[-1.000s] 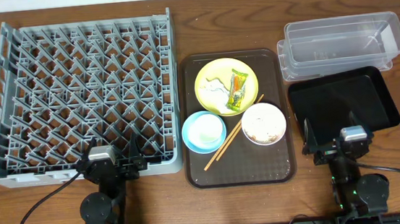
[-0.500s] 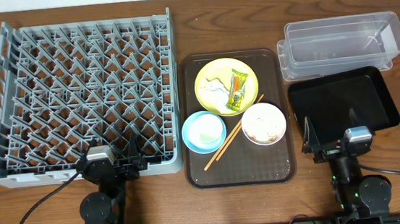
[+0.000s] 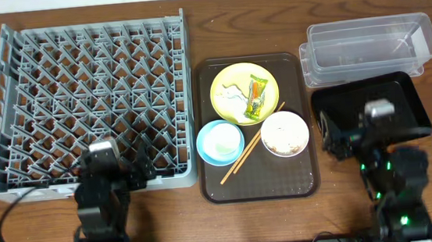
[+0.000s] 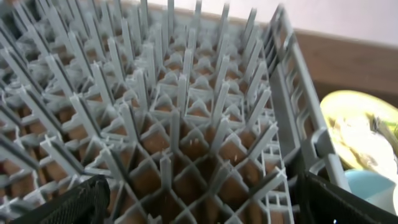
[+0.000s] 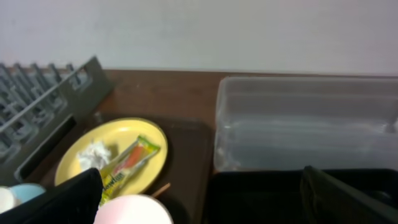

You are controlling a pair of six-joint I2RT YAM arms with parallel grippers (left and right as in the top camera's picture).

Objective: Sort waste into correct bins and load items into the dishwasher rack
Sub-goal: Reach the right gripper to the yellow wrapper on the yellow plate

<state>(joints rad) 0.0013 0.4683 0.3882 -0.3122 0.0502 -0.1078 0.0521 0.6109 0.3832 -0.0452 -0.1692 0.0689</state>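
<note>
Yellow plate (image 5: 115,132) ahead-left of wide-spread right hand (image 5: 199,206), well apart.

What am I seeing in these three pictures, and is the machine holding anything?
These are two robot arms at a table, each ending in a two-finger gripper. One picture looks down from above; the other two come from cameras on the wrists, so the dark shapes in their bottom corners are the arms' own fingers. The left gripper hangs over the grey dishwasher rack, the right gripper over the black tray next to a clear tub. Between them a brown tray carries a yellow plate with tissue and a snack wrapper, a blue bowl, a white bowl and chopsticks. Both grippers are open, holding nothing.
</note>
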